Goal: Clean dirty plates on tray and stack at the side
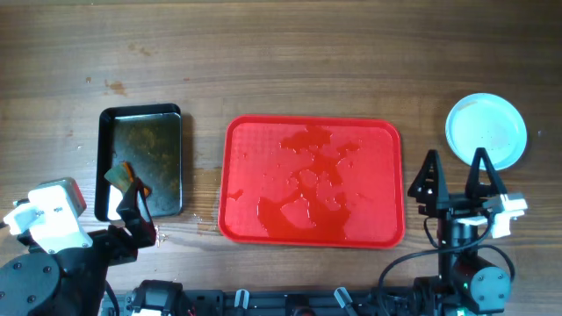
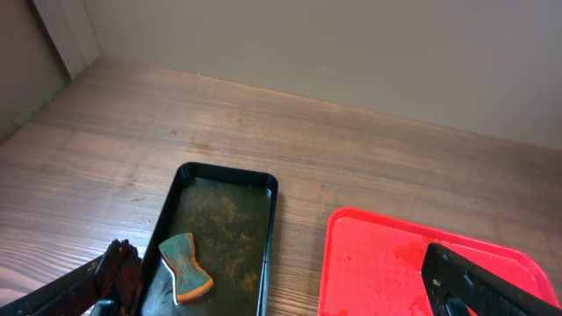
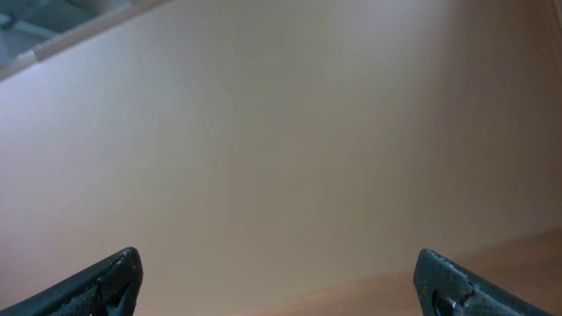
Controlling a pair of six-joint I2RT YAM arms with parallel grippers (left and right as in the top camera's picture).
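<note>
**Right gripper just below the plates**

Both claws stood wide open and empty. We found the right gripper [image 1: 455, 162] at lower right of the overhead frame and the left gripper [image 1: 133, 213] at lower left, beside the black pan [image 1: 145, 140]. The plates [image 1: 486, 131] lay flat at upper right, just above the right fingertips and off the tray [image 1: 378, 140]. We judged the right arm far nearer. Being round, they offered no long axis or heading, and we could not count them.
</note>
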